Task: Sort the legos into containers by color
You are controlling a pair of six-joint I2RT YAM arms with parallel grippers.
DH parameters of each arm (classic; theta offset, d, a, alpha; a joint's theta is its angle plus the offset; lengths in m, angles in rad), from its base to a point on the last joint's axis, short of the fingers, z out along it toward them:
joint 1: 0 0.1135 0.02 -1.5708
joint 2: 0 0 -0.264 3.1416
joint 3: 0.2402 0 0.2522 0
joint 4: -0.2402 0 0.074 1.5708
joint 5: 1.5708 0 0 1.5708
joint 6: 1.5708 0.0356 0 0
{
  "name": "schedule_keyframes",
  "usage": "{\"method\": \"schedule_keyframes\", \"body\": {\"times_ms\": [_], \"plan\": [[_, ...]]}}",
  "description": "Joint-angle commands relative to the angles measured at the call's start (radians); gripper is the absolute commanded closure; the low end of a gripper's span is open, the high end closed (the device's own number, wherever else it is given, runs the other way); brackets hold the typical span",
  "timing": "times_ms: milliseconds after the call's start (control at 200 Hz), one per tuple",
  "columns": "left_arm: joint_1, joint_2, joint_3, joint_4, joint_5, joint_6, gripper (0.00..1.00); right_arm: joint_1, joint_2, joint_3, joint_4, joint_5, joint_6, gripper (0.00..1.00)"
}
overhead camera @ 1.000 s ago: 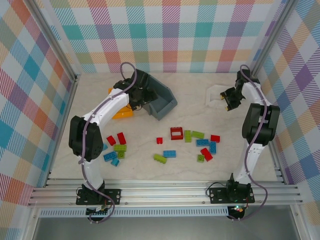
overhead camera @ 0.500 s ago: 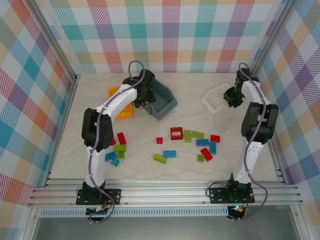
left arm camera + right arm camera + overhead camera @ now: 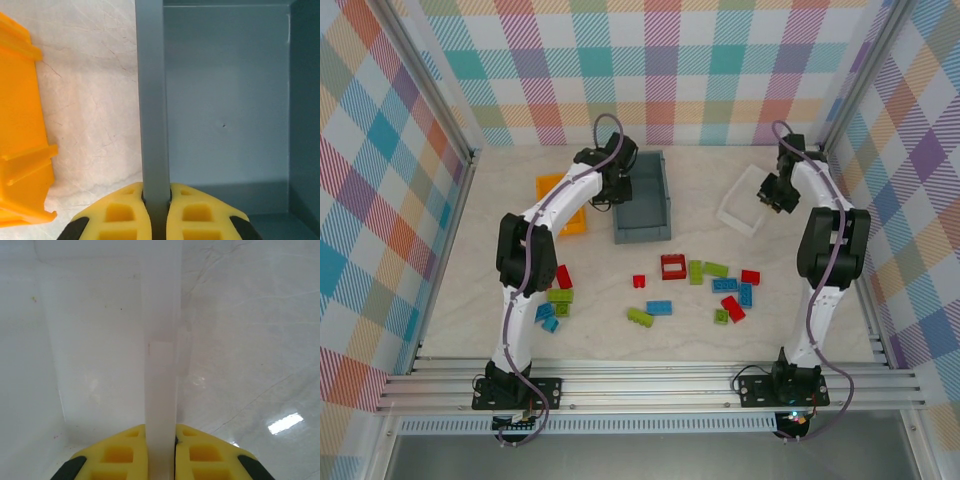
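Sorting looks unstarted: all the legos [image 3: 673, 266] lie loose on the bench [image 3: 600, 340], red, blue and lime mixed, and the bins look bare inside. Left jaws are clamped on a side wall of the grey-blue bin [image 3: 225, 100]. Right jaws are clamped on a wall of the white bin [image 3: 90, 340]. The orange-yellow bin [image 3: 20, 125] sits near the grey-blue one, not touching. No brand or writing is legible.

Both arms reaching forward, left gripper [image 3: 156, 194] jaws pinching grey-blue bin [image 3: 225, 100] wall, right gripper [image 3: 161, 434] seemingly pinching white bin [image 3: 95, 340] wall
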Motion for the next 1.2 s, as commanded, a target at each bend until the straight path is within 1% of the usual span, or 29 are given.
{"method": "schedule_keyframes", "body": {"times_ms": [0, 25, 60, 75, 110, 135, 170, 205, 275, 345, 425, 505, 600, 685, 745, 830, 930, 1010, 1090, 1195], "plan": [[0.007, 0.013, 0.041, -0.045, -0.04, 0.051, 0.94, 0.043, -0.033, -0.025, 0.0, 0.0, -0.14, 0.94], [0.006, 0.012, 0.042, -0.047, -0.041, 0.046, 0.92, 0.053, -0.037, -0.03, 0.007, -0.001, -0.155, 0.94], [0.006, 0.007, 0.041, -0.049, -0.042, 0.038, 0.85, 0.069, -0.04, -0.03, 0.011, -0.002, -0.177, 0.95], [0.007, 0.005, 0.041, -0.051, -0.041, 0.035, 0.79, 0.076, -0.04, -0.029, 0.011, -0.002, -0.187, 0.95], [0.006, -0.004, 0.042, -0.055, -0.044, 0.025, 0.58, 0.089, -0.037, -0.019, 0.004, -0.005, -0.205, 0.96], [0.006, -0.013, 0.041, -0.057, -0.048, 0.017, 0.48, 0.099, -0.032, -0.008, -0.003, -0.008, -0.218, 0.97], [0.006, -0.03, 0.035, -0.057, -0.052, 0.005, 0.42, 0.111, -0.024, 0.007, -0.012, -0.008, -0.231, 0.97], [0.006, -0.055, 0.028, -0.054, -0.061, -0.004, 0.39, 0.121, -0.015, 0.022, -0.02, -0.012, -0.242, 0.98], [0.012, -0.112, 0.001, -0.045, -0.086, -0.022, 0.37, 0.137, 0.003, 0.046, -0.028, -0.034, -0.265, 0.98], [0.04, -0.167, -0.039, -0.039, -0.106, -0.049, 0.37, 0.151, 0.023, 0.074, -0.044, -0.055, -0.289, 0.98], [0.102, -0.21, -0.1, -0.034, -0.11, -0.085, 0.43, 0.171, 0.049, 0.112, -0.058, -0.075, -0.316, 0.98], [0.177, -0.229, -0.167, -0.017, -0.074, -0.106, 0.53, 0.188, 0.067, 0.136, -0.06, -0.095, -0.333, 0.98], [0.251, -0.216, -0.205, -0.001, -0.035, -0.12, 0.69, 0.206, 0.087, 0.164, -0.063, -0.114, -0.342, 0.98], [0.288, -0.169, -0.202, 0.008, -0.019, -0.117, 0.81, 0.219, 0.109, 0.191, -0.068, -0.132, -0.346, 0.98], [0.309, -0.116, -0.171, 0.004, 0.005, -0.11, 0.86, 0.231, 0.126, 0.214, -0.077, -0.141, -0.35, 0.98], [0.317, -0.03, -0.104, 0.0, 0.048, -0.088, 0.87, 0.248, 0.148, 0.241, -0.083, -0.149, -0.357, 0.98], [0.308, 0.07, -0.005, -0.013, 0.146, -0.039, 0.87, 0.266, 0.172, 0.267, -0.092, -0.166, -0.366, 0.98], [0.289, 0.122, 0.046, -0.029, 0.174, 0.007, 0.86, 0.279, 0.182, 0.28, -0.098, -0.163, -0.377, 0.98], [0.266, 0.138, 0.038, -0.02, 0.223, 0.038, 0.86, 0.282, 0.186, 0.284, -0.1, -0.162, -0.381, 0.98], [0.218, 0.107, -0.05, 0.038, 0.28, 0.071, 0.86, 0.28, 0.178, 0.279, -0.094, -0.157, -0.39, 0.98]]}}
